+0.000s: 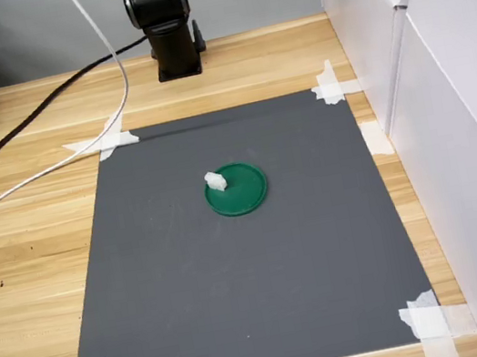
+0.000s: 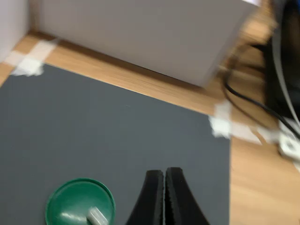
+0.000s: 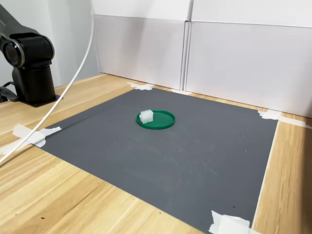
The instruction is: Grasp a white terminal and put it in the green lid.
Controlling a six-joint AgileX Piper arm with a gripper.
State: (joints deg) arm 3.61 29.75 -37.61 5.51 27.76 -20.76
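a: nearest thing in the wrist view is the pincer (image 2: 164, 199), black fingers pressed together with nothing between them. it's up off the mat (image 2: 117, 126), and neither exterior view shows it at all, only the arm base (image 1: 163, 25).

b: and the terminal (image 2: 97, 216)?

a: already in the lid (image 2: 80, 204). the wrist view shows it lying inside the rim, off to one side of the pincer. in the first exterior view the terminal (image 1: 215, 181) sits right at the lid's (image 1: 237, 188) edge on the first exterior view's left, maybe partly on the rim, can't quite tell. the second exterior view has the same thing, the terminal (image 3: 146, 115) on the left part of the lid (image 3: 155, 119).

b: so the job looks done to me. what could still go wrong?

a: my guess is that spot by the rim. if it's perched on the rim and not flat inside, a bump to the surface (image 1: 39, 251) could tip it out onto the mat. the white cable (image 1: 112, 90) hangs loose near the base too, and if it swings through it could drag over the lid. farther back there's the tape (image 1: 329, 86) at the mat's corners and the white walls (image 3: 234, 53).
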